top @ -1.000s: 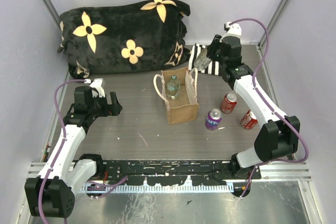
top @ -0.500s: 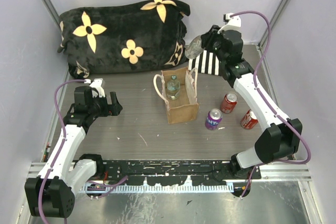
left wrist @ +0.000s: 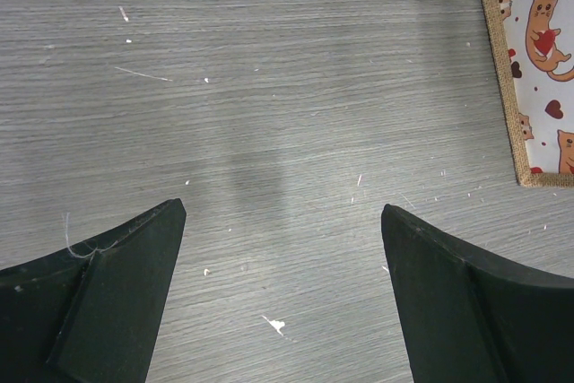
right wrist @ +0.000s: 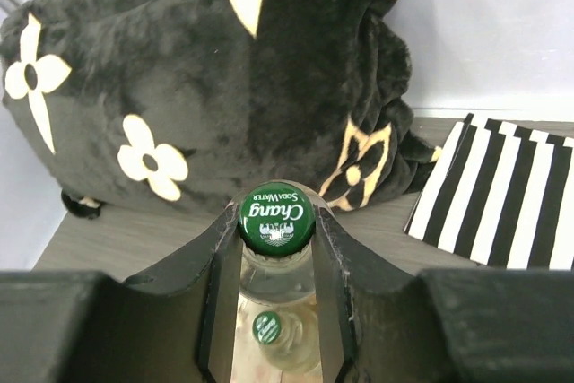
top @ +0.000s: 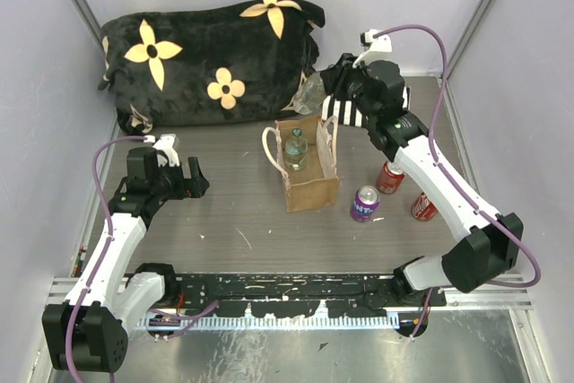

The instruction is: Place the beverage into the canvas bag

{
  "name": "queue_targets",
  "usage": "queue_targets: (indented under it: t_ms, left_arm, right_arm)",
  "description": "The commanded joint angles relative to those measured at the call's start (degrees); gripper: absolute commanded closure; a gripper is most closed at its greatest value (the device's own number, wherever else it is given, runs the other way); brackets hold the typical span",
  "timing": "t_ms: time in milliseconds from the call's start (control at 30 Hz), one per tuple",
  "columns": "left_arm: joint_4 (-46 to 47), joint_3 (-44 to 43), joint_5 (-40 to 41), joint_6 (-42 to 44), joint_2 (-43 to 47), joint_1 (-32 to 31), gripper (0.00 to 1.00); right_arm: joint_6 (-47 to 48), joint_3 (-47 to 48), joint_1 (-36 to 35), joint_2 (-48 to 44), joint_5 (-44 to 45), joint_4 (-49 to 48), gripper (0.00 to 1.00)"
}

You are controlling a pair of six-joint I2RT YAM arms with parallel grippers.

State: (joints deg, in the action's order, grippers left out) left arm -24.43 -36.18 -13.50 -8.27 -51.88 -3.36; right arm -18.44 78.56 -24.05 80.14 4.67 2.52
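The beverage, a clear glass bottle with a green cap, is off the tabletop, pinched at the neck between the pressed-in fingers of the right gripper. It hangs just in front of the black flowered cushion and beside the striped cloth. In the right wrist view its long axis runs away from the camera, cap nearest. From above it looks tilted rather than plumb.

The canvas bag stands upright, mouth up, on the near side of the held bottle and close to it. Another bottle already sits inside, towards the left wall. The coming move seems to be a short carry toward the arm bases, then a descent into the free right part of the mouth, clear of the handles.

The left gripper is spread and holds nothing, low over bare tabletop, left of the bag. Three cans stand to the bag's right
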Motion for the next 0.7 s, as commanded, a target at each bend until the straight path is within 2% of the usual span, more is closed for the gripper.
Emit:
queue_targets:
  t_ms: [0,667]
  left_arm:
    - [-0.5,1.0,-1.0,-0.6,0.7,0.3,0.02]
    - [-0.6,1.1,-1.6,-1.3,0.6,0.3,0.02]
  right_arm:
    - [-0.7,0.6,-0.8,-8.3,-0.4,-10.4,0.99]
    - [-0.6,-8.2,-1.9,-15.1,-1.0,-3.7,0.99]
